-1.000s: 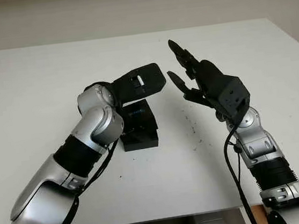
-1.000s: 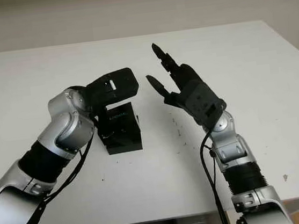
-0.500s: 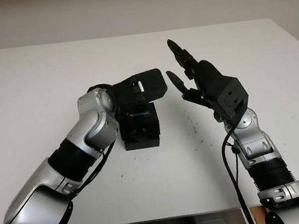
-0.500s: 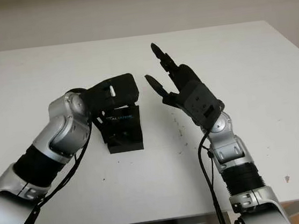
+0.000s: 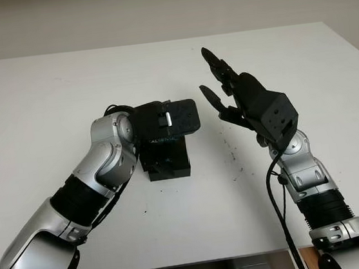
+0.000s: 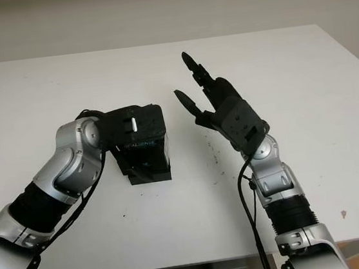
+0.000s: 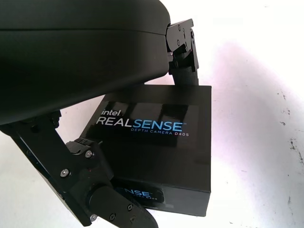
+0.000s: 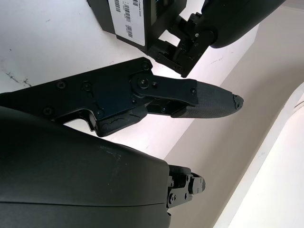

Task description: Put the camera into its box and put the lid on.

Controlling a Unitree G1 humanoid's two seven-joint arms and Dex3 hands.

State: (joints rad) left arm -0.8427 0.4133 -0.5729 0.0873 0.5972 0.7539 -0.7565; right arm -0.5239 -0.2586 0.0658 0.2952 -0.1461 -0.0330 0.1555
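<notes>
The black box (image 5: 168, 164) stands on the white table (image 5: 45, 98) near the middle. Its black lid (image 7: 152, 137), printed "intel REALSENSE", lies level on top of it and hides the inside. My left hand (image 5: 168, 117) is over the lid, shut on it, with fingers (image 7: 183, 52) down two opposite sides. My right hand (image 5: 216, 85) is open in the air to the right of the box, apart from it. In the right wrist view the box's white label (image 8: 128, 19) appears beyond a fingertip (image 8: 213, 99).
Small dark specks (image 5: 233, 157) mark the table to the right of the box. The table's far edge (image 5: 156, 42) runs along the back, and its front edge (image 5: 200, 262) is close to my body.
My left hand has turned, bringing the tilted lid from above the box onto its top. The right hand has stayed where it was.
</notes>
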